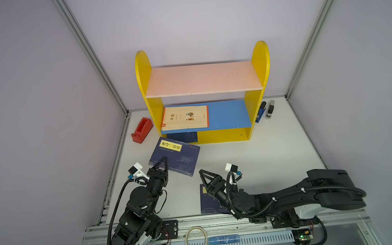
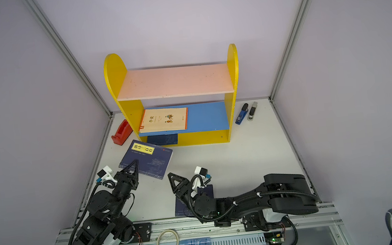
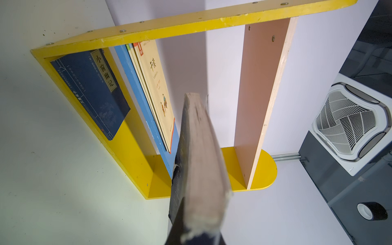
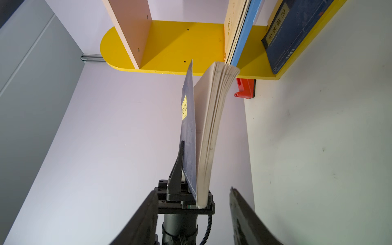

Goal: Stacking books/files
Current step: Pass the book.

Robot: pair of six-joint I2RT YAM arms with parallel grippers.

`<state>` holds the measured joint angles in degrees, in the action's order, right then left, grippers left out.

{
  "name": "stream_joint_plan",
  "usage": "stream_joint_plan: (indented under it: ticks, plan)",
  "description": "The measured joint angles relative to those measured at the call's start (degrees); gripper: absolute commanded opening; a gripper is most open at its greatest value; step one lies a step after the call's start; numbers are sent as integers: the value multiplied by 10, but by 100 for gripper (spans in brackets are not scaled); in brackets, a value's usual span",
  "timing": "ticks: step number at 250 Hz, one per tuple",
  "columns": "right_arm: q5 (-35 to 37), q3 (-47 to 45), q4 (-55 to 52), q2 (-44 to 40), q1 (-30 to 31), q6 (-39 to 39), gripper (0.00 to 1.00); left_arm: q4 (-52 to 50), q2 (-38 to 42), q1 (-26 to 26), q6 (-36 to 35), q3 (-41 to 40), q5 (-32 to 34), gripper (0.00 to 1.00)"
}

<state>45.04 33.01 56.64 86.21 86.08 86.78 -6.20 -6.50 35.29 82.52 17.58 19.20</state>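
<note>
"Navy book off the table, then? Top views first."

"Both top views agree. Lifted navy book, tilted, yellow label up, just in front of the yellow shelf unit. Left gripper clenched on its near edge. Right gripper well apart from it, over the table, above a third navy book that lies flat, mostly covered by that arm."

"Shelf contents?"

"Cream books stacked at the left end of the blue middle board. Shelved navy book on the bottom board beneath them, only a strip showing. Red tape dispenser left of the unit, blue stapler right of it."

"Left wrist view add anything?"

"The shelved navy book with its whole cover and title label, which the top views hide. Lifted navy book runs edge-on up the middle, page block blurred. Can't tell the fingers from the dark cover there."

"Right wrist view?"

"Only view with the grip side-on. On the lifted navy book the cover stands away from the pages, which fan out and bow toward the table. One left finger lies flat against the cover's outside; its partner is hidden behind the pages. Book is clear of the table. Right gripper's own fingers stand well apart, nothing gripped, no book touched that I can see."
</note>
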Motion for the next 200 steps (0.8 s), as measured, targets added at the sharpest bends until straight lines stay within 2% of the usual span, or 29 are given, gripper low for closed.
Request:
stream_joint_plan:
  ticks: [26,51,84,140,174,200]
  plan:
    - [-4,22,10,31,0,-3,57,-8,0,0,0,0,2,0]
    - [-5,38,28,57,0,-11,65,-10,-2,0,2,0,2,0]
    - [-5,64,38,82,-2,-20,67,-10,-2,0,9,0,2,0]
    - [-12,95,62,129,-11,-19,67,-14,1,-2,9,0,2,0]
    - [-21,106,80,151,-17,-17,55,-14,1,-2,10,0,2,0]
    - [-30,112,95,158,-21,-22,34,-16,2,-2,11,0,2,0]
